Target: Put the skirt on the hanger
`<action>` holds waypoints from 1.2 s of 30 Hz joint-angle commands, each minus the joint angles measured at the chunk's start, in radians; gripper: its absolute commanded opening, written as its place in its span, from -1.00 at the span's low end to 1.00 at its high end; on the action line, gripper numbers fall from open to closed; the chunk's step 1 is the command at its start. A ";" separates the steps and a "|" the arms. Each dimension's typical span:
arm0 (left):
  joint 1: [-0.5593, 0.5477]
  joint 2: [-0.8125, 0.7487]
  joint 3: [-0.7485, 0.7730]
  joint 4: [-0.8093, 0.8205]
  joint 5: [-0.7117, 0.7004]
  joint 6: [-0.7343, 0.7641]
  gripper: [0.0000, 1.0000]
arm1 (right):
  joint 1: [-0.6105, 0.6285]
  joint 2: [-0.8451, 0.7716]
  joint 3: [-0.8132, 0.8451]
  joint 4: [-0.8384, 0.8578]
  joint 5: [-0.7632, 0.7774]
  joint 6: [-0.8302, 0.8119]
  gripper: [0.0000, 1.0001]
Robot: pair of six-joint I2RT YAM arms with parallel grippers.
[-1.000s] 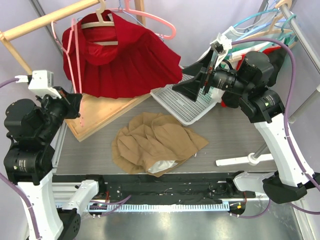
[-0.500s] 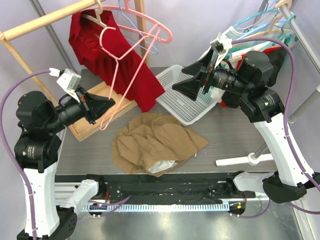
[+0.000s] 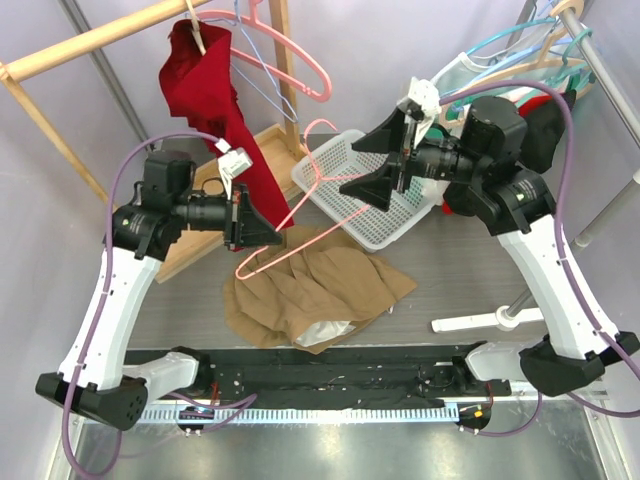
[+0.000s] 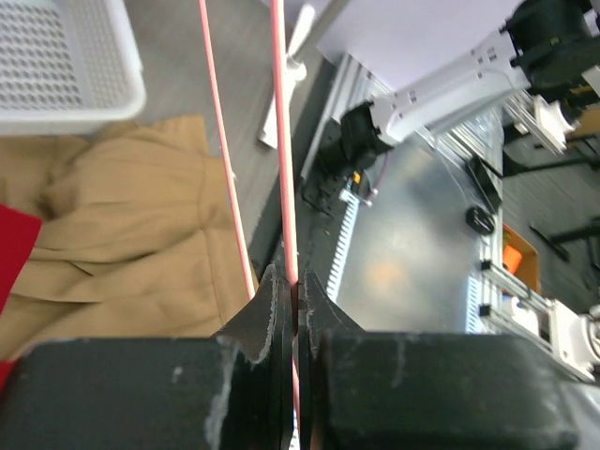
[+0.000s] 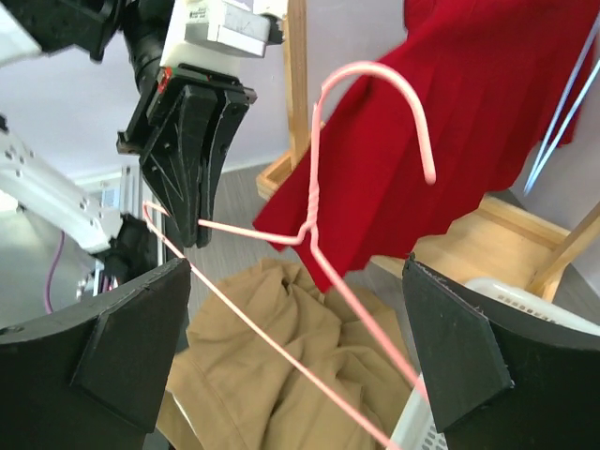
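Since the earlier frame, the left gripper [image 3: 262, 232] has been swung in from the table's left side toward the middle, and the thin pink wire hanger [image 3: 318, 175] has been carried with it off the wooden rail. The tan fabric skirt [image 3: 315, 285] is seen lying crumpled in a loose heap on the grey table surface, near the front edge, with a patch of white lining exposed at its near side. It is not on the hanger, which is held above its far-left part. In the left wrist view the left gripper's jaws are pressed together on one wire of the hanger [image 4: 280, 141], above the skirt [image 4: 122, 216]. The right gripper [image 3: 385, 160] is held with its jaws fully spread; nothing is gripped or touched, and the hanger's hook and neck [image 5: 310, 211] are framed between its fingers [image 5: 141, 328] in the right wrist view.
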 commanded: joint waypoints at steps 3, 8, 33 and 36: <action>-0.032 -0.002 0.013 -0.048 0.129 0.081 -0.99 | 0.005 0.052 -0.038 -0.033 -0.129 -0.147 0.99; -0.043 0.011 0.007 -0.079 0.143 0.107 -1.00 | 0.005 0.095 -0.038 -0.036 -0.155 -0.158 0.99; -0.058 0.015 -0.062 0.023 0.131 0.057 -1.00 | 0.045 0.132 -0.173 0.315 -0.446 0.187 -0.44; -0.058 0.005 -0.079 0.049 0.114 0.034 -0.99 | 0.045 0.123 -0.185 0.323 -0.413 0.195 -0.99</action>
